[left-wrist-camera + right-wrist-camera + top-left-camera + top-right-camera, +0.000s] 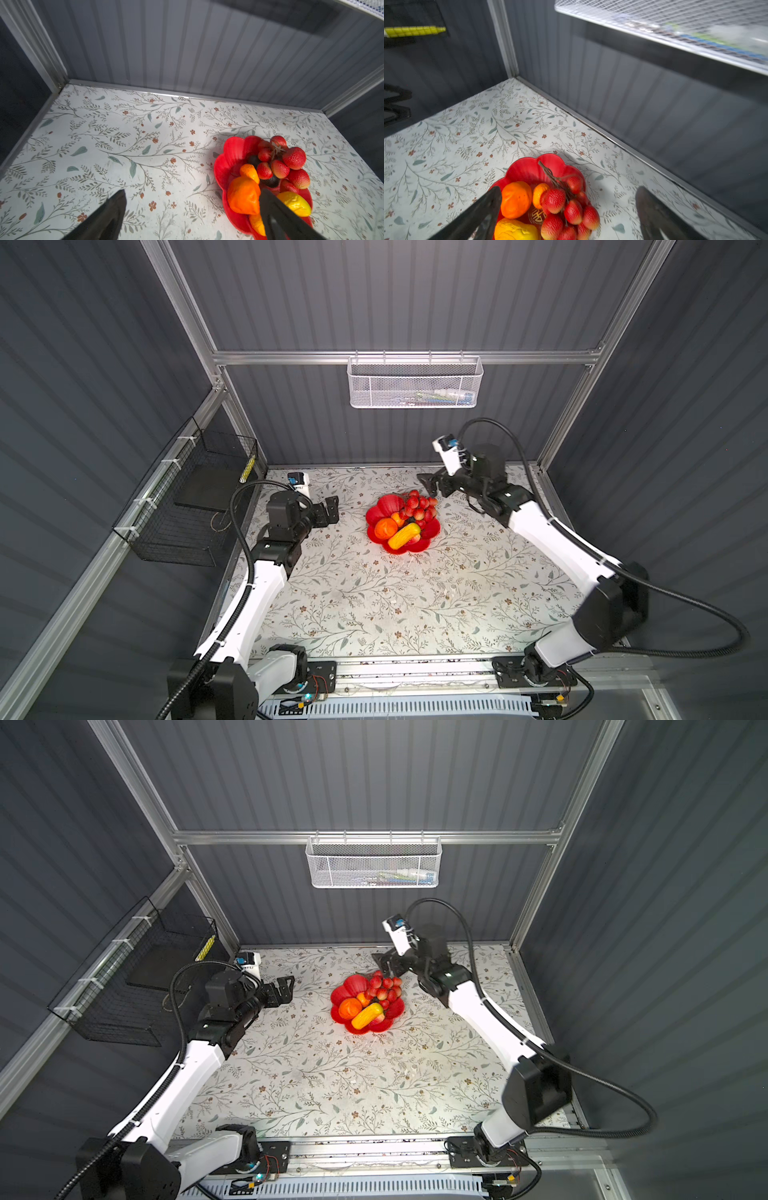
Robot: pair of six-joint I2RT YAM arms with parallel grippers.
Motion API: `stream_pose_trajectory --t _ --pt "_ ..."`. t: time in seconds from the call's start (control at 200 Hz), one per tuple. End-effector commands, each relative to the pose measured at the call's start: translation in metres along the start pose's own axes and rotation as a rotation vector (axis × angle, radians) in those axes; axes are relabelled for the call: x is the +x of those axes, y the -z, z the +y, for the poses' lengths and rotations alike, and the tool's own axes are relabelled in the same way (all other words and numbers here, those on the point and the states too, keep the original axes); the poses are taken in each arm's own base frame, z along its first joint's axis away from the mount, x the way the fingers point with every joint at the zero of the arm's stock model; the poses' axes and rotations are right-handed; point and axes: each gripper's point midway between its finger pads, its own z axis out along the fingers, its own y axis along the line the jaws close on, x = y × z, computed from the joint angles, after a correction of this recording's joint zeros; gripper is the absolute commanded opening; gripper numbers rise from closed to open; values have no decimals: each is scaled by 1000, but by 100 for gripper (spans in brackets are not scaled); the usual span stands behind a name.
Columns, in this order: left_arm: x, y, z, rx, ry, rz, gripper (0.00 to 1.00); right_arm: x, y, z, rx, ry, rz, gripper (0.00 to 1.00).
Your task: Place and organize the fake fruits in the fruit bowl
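The fruit bowl (pixel 388 503) (pixel 354 983), a glossy red flower-shaped dish, sits on the floral-patterned bench (pixel 374 605) with the fake fruits piled inside it. The red grape bunch (pixel 419 507) (pixel 572 207) fills the side of the bowl nearest the right arm. Its brown stem lies across a bare petal, and a few grapes overhang the rim. On the side of the bowl toward the left arm rests the large orange round (pixel 385 527) (pixel 243 197). The small orange round (pixel 249 171) (pixel 538 195) is wedged between it and the grapes. The yellow oblong (pixel 403 536) (pixel 515 229) lies along the bowl's near edge, touching the large orange round. A dark oval avocado (pixel 270 181) shows only in part, tucked under the grapes near the bowl's middle. The gold emblem (pixel 536 215) peeks out between the fruits at the bowl's centre. The left gripper (pixel 332 510) (pixel 193 207) hovers just beside the bowl on the left arm's side, its jaws spread wide and closed on nothing. The right gripper (pixel 428 485) (pixel 569 188) hangs over the bowl's far edge, above the grape bunch. Its jaws are also wide apart, one finger on each side of the grapes in the wrist view, gripping none of them.
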Motion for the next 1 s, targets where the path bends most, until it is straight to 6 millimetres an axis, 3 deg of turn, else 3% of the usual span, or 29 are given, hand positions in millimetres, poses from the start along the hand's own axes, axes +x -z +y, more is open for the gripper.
stream_pose_trajectory --t 0.0,0.115,0.18,0.26,0.335,0.45,0.495,0.65,0.825,0.995 --pt "1 -2 32 -143 17 -142 100 22 43 -48 214 -182 -107 99" --pt "33 -2 64 -291 -89 -192 100 85 110 -100 502 -276 -118 99" --pt "49 -3 78 -362 -162 -173 100 121 139 -121 643 -268 -110 99" --pt "65 -12 88 -404 -219 -135 100 157 163 -140 768 -265 -100 99" --pt "81 -27 93 -407 -237 -96 100 180 174 -155 836 -274 -121 99" --pt "109 -53 94 -366 -250 -36 100 217 170 -176 873 -313 -86 99" --pt "119 -62 94 -353 -242 -19 100 234 160 -177 849 -323 -74 99" --pt "143 -83 98 -330 -236 -44 100 261 129 -175 754 -307 -61 99" --pt "148 -90 107 -370 -219 -15 100 263 132 -184 821 -314 -68 99" --pt "149 -89 110 -381 -212 -3 100 262 126 -177 780 -292 -55 99"
